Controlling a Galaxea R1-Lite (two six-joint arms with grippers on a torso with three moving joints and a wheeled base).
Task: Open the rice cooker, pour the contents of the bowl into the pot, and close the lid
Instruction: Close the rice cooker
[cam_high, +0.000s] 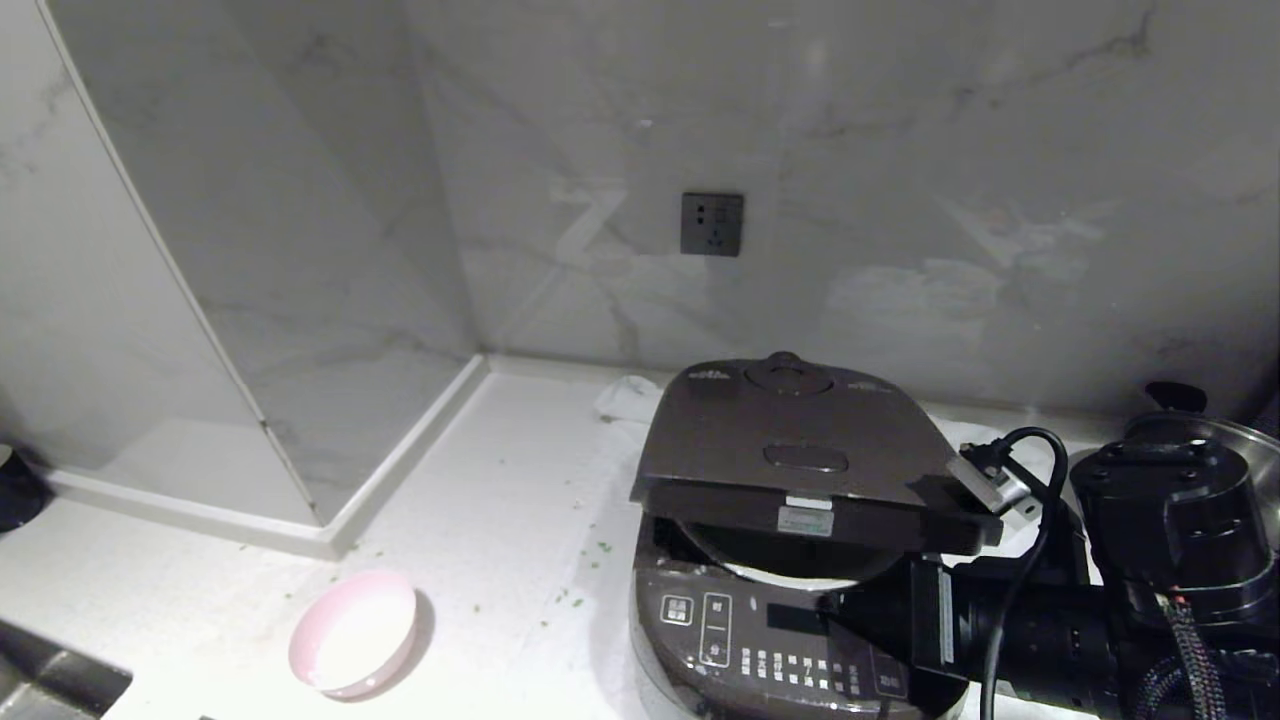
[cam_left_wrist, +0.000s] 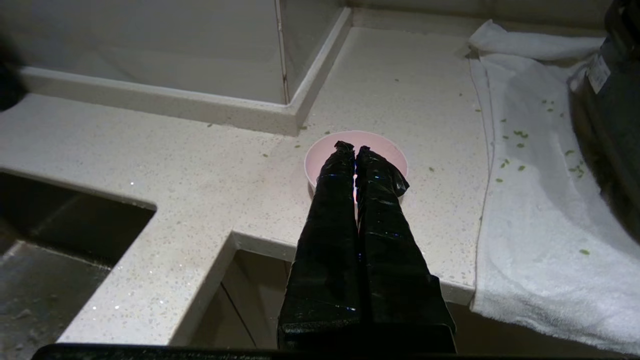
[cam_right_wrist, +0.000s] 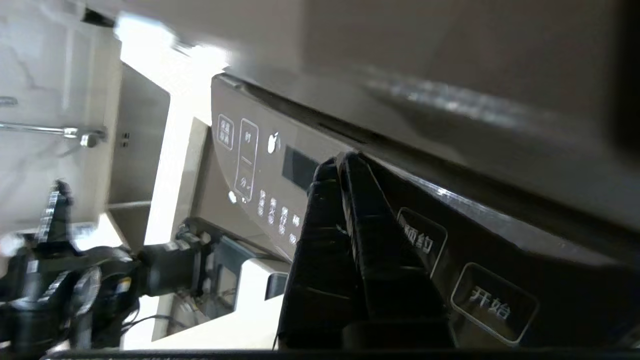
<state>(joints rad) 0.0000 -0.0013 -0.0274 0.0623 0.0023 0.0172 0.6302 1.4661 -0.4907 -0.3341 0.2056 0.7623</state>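
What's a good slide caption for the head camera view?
Right gripper at the rice cooker front, under the partly raised lid; pink bowl waits on the counter.

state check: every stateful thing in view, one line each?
lid: partly raised, gap open at the front.
pot: seated in the rice cooker, only a rim sliver visible.
bowl: upright on the counter, ungripped.
right tool: shut, tips at the lid's front edge.
left tool: shut, holding nothing.
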